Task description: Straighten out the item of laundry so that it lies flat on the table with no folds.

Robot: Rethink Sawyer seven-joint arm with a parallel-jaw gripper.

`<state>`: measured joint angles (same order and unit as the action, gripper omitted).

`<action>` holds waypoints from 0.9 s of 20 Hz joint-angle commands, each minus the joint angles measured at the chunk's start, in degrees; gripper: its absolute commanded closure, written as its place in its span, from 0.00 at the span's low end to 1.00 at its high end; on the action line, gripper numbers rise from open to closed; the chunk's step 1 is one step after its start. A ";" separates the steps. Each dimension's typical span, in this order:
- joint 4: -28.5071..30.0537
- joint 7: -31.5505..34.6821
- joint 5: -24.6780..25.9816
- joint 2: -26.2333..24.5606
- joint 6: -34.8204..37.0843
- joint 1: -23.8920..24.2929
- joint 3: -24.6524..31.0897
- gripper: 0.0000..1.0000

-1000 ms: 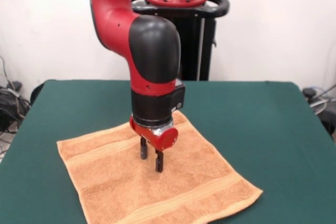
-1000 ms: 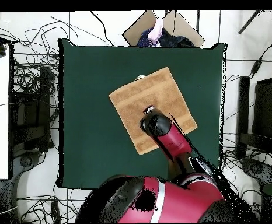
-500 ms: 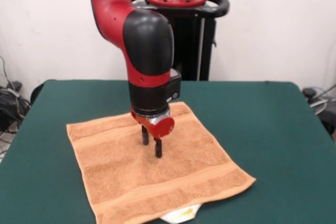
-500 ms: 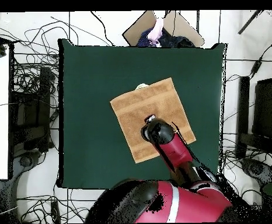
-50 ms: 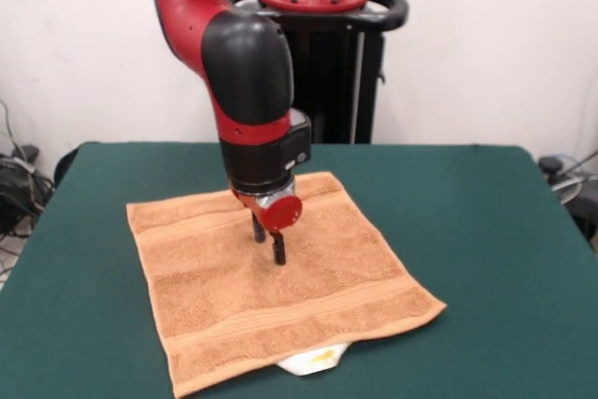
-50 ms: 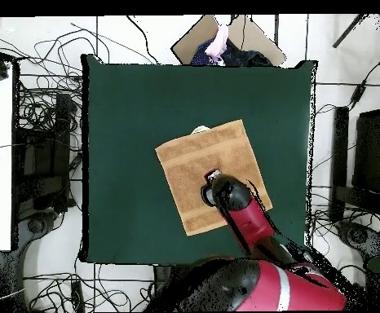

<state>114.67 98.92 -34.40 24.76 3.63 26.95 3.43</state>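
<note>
Two fingertips of the upright hand press the towel.

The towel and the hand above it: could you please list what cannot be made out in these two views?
- Overhead view: the arm covers part of the towel and the whole hand.
- Front view: whether the fingertips of the hand touch the towel cannot be told.
- Front view: the white care label is half tucked under the towel's near edge; its print is too small to read.
</note>
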 commanded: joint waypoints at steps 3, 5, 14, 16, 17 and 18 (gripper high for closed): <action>13.70 15.74 -0.55 -9.96 0.90 3.63 5.61 0.00; 13.93 15.93 -0.64 -9.84 0.71 3.80 5.73 0.00; 15.07 15.02 0.03 -9.96 0.30 7.08 8.07 0.00; 14.38 14.23 0.02 -9.73 1.45 6.14 7.09 0.00; 14.03 13.83 0.02 -9.62 2.03 5.68 6.60 0.00; 13.76 13.36 1.48 -9.39 -0.40 5.63 6.47 0.00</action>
<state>121.09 98.92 -34.36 25.16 3.52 34.21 7.53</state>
